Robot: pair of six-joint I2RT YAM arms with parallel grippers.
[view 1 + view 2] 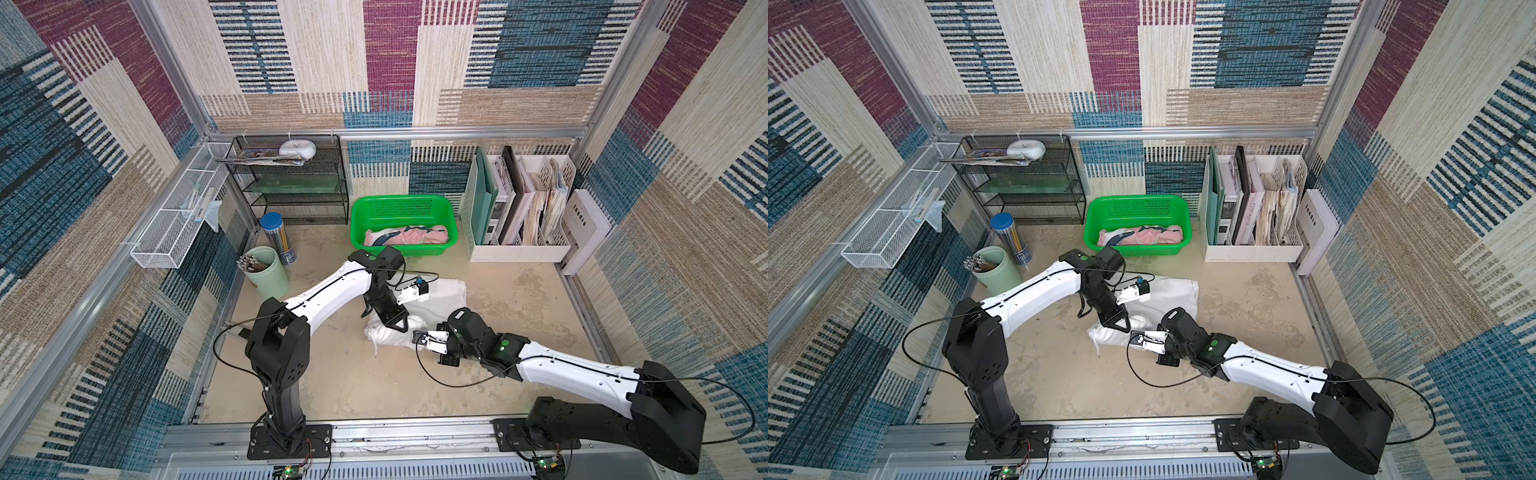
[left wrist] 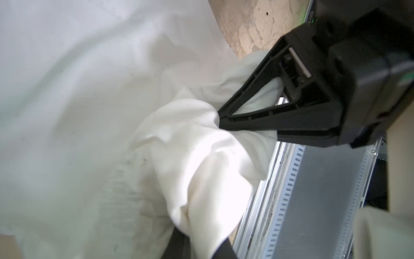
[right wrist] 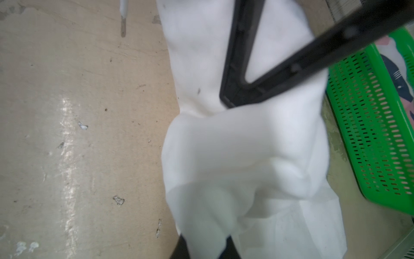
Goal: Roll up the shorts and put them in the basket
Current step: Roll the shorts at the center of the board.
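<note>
The white shorts [image 1: 442, 291] [image 1: 1177, 291] lie mid-table, their near left end bunched into a loose roll [image 1: 384, 334]. A drawstring [image 1: 376, 347] [image 3: 123, 18] trails off that end. My left gripper [image 1: 401, 327] [image 1: 1122, 326] [image 2: 201, 246] is shut on a fold of the white cloth at the roll. Just beside it my right gripper [image 1: 417, 345] [image 1: 1133, 343] [image 3: 205, 246] is shut on another fold of the same cloth; its fingers [image 2: 257, 107] show in the left wrist view. The pink shark-print shorts [image 1: 405, 237] [image 1: 1142, 237] lie in the green basket [image 1: 403, 199] [image 3: 369, 134].
A green cup of pens [image 1: 268, 272] and a blue canister [image 1: 277, 237] stand at the left. A black wire rack [image 1: 291, 183] is at the back left, a white file organiser [image 1: 519, 208] at the back right, a white mesh tray [image 1: 178, 216] on the left wall.
</note>
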